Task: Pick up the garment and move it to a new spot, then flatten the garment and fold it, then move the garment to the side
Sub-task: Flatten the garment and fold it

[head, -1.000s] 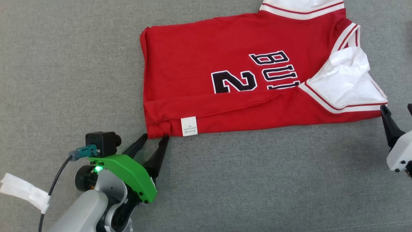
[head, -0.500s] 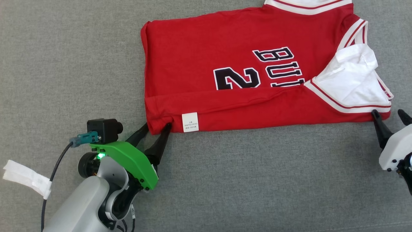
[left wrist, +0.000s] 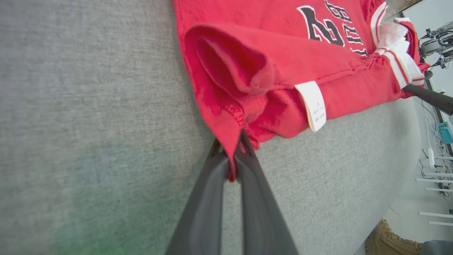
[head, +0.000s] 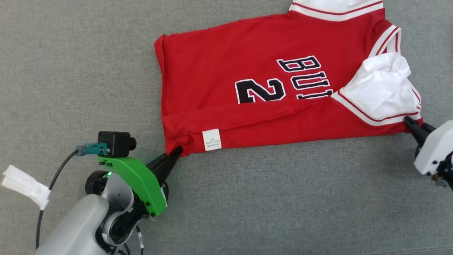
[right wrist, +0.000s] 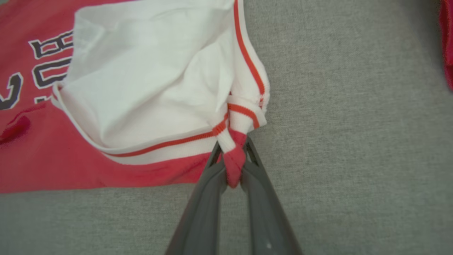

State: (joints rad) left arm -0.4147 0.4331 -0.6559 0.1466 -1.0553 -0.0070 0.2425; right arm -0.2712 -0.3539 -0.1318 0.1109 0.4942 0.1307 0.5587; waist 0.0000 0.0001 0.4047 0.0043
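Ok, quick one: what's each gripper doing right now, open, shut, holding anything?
Left gripper: shut on the red jersey, pinching its hem corner.
Right gripper: shut on the same jersey, pinching its white-trimmed corner.

At the lower left of the head view, the left gripper has two long, tapering black fingers under a bright green bracket. On the bracket sits a small black camera box with a teal plug. A black cable leaves the plug, wrapped in a white tape tag. A green light glows beside the pale grey forearm. At the right edge, the right gripper joins a white housing dotted with what look like dark screws.
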